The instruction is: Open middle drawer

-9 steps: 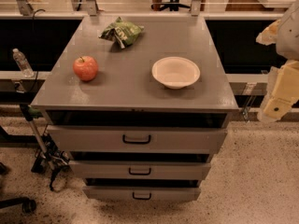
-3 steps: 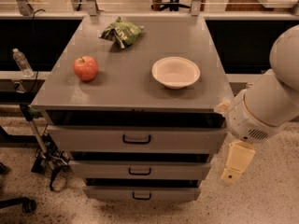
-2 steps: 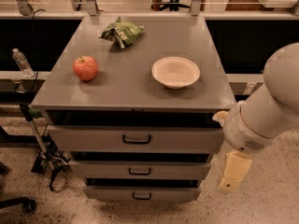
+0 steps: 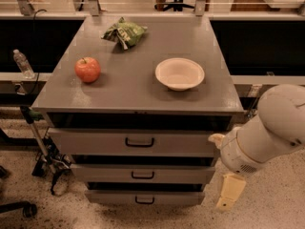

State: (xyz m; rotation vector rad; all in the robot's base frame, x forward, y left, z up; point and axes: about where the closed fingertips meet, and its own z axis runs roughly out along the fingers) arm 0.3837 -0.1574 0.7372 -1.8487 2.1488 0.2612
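The robot's arm [image 4: 267, 132] has been sinking over the last three seconds from the right edge of the scene and is now hanging lower and a touch further left than a moment ago, beside the right flank of the grey cabinet [image 4: 224, 128]. The pale gripper [image 4: 231, 191] is dangling beneath the rounded white wrist, pointing at the speckled floor; whether its jaws are apart or together cannot be told from this angle.

The middle drawer [image 4: 95, 173], second of three, is sitting between the taller top drawer [image 4: 86, 141] and the look-alike lowest drawer [image 4: 109, 197], and is appearing shut. Its small black loop handle [image 4: 142, 175] is lying at about 10 o'clock from the gripper, well apart from it. The gripper is hovering just off the drawer's right end, touching nothing that can be seen.

On the cabinet's surface [image 4: 119, 97] a white bowl [image 4: 179, 73] is resting right of centre. A red apple [image 4: 87, 69] is sitting at 9 o'clock from the bowl, and a crumpled green snack bag [image 4: 125, 33] is lying at 11 o'clock from it, near the back edge. A clear water bottle [image 4: 22, 63] is standing on the ledge off to the left, at 9 o'clock from the apple.
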